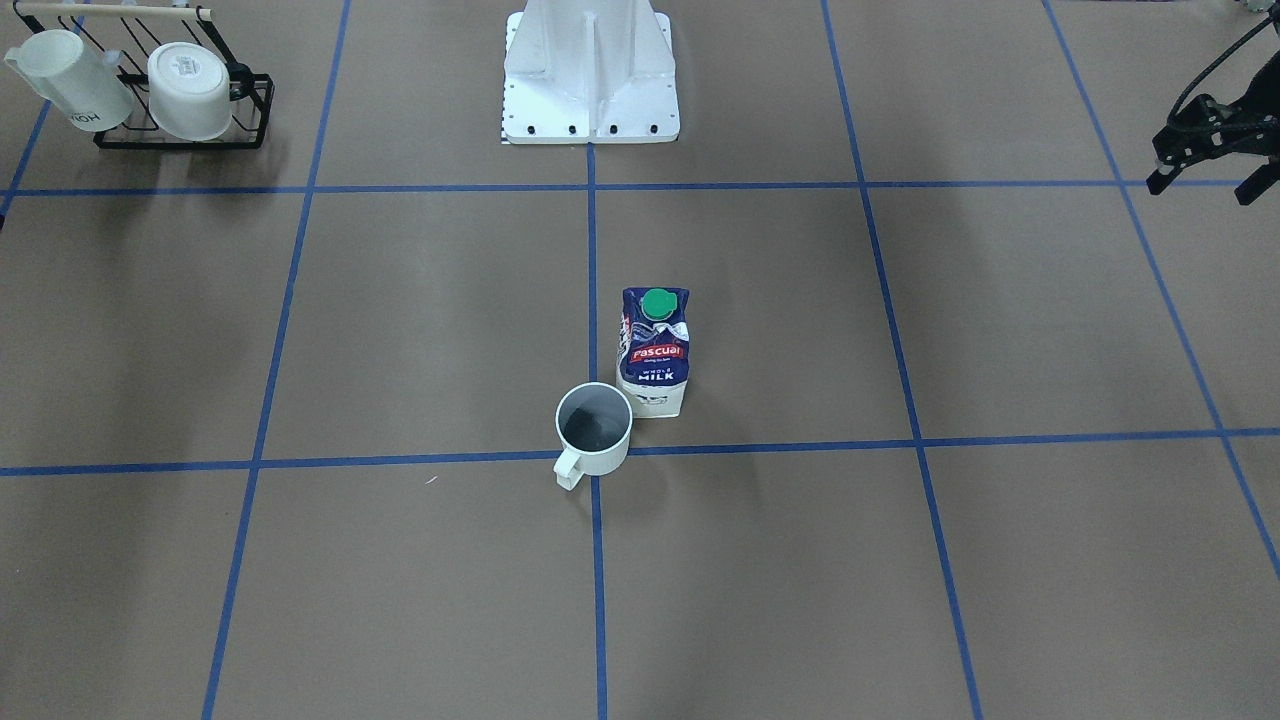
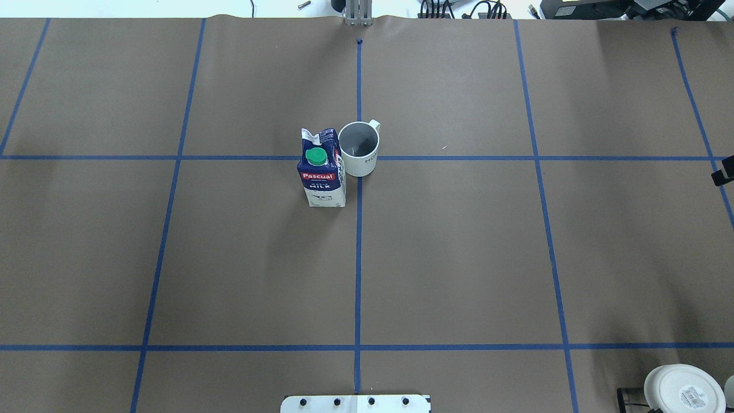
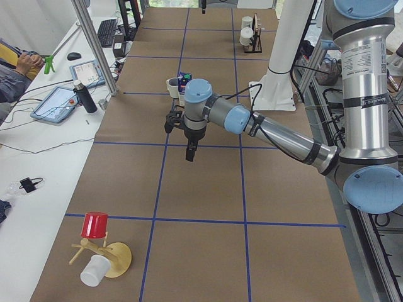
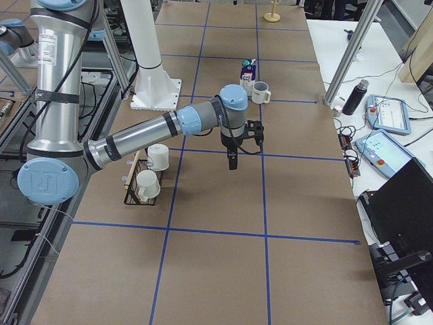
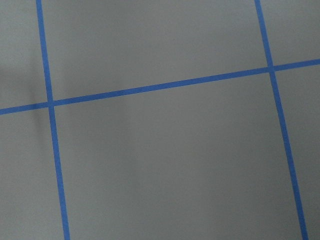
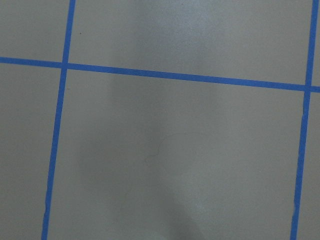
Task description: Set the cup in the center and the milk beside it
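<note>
The cup (image 1: 594, 428) stands upright on the central crossing of blue tape lines, with its handle toward the front-facing camera. The milk (image 1: 654, 352) stands upright just beside it, on the robot's left and nearer the white base (image 1: 591, 70); contact cannot be confirmed.

The front-facing view shows the left gripper (image 1: 1205, 185), fingers apart and holding nothing. The spacing of the right gripper (image 4: 245, 143) fingers is wide.

Both wrist views show only the table (image 2: 459, 258), brown paper with a tape grid. A black rack (image 1: 185, 135) holds two white mugs.
</note>
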### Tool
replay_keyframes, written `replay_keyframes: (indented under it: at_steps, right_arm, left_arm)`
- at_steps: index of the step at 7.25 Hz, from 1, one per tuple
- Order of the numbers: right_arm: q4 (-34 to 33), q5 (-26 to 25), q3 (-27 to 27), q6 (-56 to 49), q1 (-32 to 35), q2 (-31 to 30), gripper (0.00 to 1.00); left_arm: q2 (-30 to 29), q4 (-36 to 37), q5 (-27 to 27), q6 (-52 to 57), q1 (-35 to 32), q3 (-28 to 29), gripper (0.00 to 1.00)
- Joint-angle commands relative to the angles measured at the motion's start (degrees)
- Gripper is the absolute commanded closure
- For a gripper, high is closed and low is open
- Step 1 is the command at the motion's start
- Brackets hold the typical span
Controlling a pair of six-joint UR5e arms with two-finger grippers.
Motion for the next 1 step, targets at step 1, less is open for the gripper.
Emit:
replay_keyframes:
  at_steps: [1]
  right_arm:
    - [0.07, 0.00, 0.16, 0.19, 0.00, -0.11, 0.00]
  left_arm:
    - [-0.15, -0.16, -0.39, 0.00, 0.11, -0.15, 0.02]
